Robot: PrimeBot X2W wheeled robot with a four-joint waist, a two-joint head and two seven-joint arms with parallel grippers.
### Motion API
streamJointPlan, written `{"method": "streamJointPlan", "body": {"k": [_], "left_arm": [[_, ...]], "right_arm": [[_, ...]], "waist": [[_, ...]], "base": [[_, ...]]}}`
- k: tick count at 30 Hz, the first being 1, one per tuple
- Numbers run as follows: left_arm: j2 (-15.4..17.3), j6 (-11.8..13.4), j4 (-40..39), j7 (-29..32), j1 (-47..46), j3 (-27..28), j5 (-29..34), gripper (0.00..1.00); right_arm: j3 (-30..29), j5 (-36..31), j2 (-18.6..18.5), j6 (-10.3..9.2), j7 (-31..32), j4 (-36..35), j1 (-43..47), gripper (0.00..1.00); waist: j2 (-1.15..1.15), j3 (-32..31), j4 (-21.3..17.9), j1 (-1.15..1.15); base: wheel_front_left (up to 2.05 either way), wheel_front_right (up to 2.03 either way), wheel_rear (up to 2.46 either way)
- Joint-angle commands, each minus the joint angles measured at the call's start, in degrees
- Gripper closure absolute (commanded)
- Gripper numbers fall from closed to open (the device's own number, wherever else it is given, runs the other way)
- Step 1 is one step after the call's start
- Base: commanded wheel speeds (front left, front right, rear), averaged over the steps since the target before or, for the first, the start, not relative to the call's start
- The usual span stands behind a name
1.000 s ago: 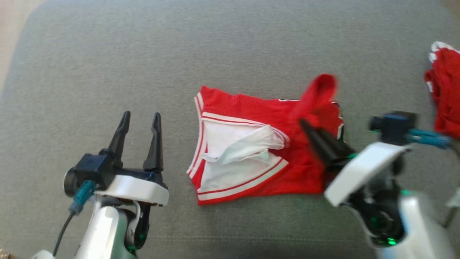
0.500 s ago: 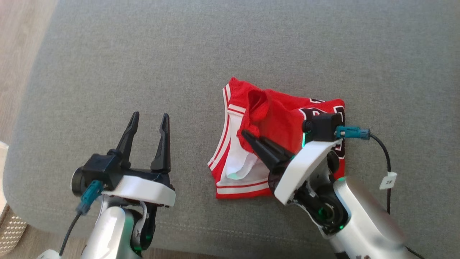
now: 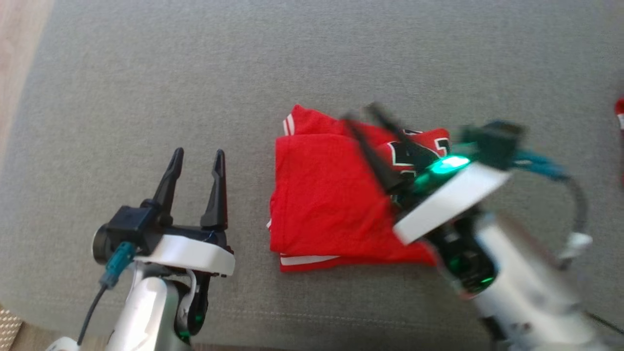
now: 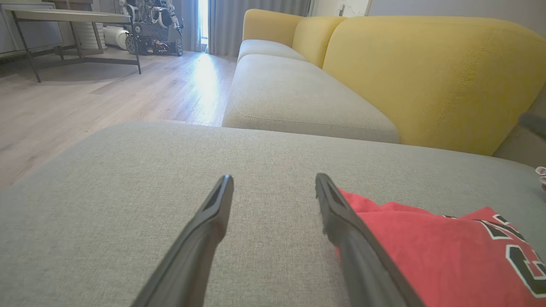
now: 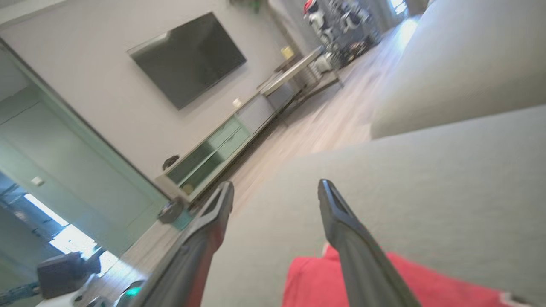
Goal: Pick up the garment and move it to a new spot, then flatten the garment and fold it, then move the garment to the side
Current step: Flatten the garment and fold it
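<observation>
A red garment (image 3: 331,204) with white trim and black lettering lies folded on the grey sofa cushion (image 3: 312,58); it also shows as the red garment (image 4: 435,251) at the lower right of the left wrist view and the red garment (image 5: 384,285) at the bottom of the right wrist view. My right gripper (image 3: 363,114) hovers blurred over the garment's far right part, open, nothing between its fingers. My left gripper (image 3: 197,153) stands open to the garment's left, apart from it, empty.
Another red cloth (image 3: 619,109) peeks in at the right edge. Wooden floor (image 3: 19,48) lies past the cushion's left edge. A yellow sofa back (image 4: 426,72) and a beige seat (image 4: 298,98) stand beyond; a table (image 4: 68,17) and TV wall (image 5: 187,55) are farther off.
My right gripper let go of the red flap, which now lies folded over the white inner side, and the gripper rose up and right, open. The head camera shifted. The left gripper stayed put.
</observation>
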Motion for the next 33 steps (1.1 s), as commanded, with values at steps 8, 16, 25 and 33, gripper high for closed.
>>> {"method": "streamJointPlan", "body": {"k": [8, 16, 25, 33], "left_arm": [[0.6, 0.0, -2.4, -0.4, -1.1, 3.7, 1.2, 0.00], [1.4, 0.1, -2.2, -0.4, -0.5, 5.0, 1.3, 0.00], [2.7, 0.4, -1.1, -0.4, 1.3, 6.1, 1.3, 0.00], [4.3, 1.0, -0.4, 0.4, 4.7, 6.5, 1.2, 0.00]], "right_arm": [[-14.3, -7.9, -6.4, 0.12, -7.4, -3.8, 3.9, 0.00], [-30.8, -18.0, -7.1, 0.12, -6.5, -5.0, 13.6, 0.00], [-33.3, -27.7, -4.6, 0.12, -7.5, -9.5, 21.3, 0.00], [-31.8, -30.0, -3.2, 0.12, -6.7, -10.4, 24.6, 0.00]], "waist": [[0.00, -1.1, -3.2, 0.00], [0.00, -2.7, -5.4, 0.00], [0.00, -5.4, -6.7, 0.00], [0.00, -9.4, -6.5, 0.00]], "base": [[0.00, 0.00, 0.00], [0.00, 0.00, 0.00], [0.00, 0.00, 0.00], [0.00, 0.00, 0.00]]}}
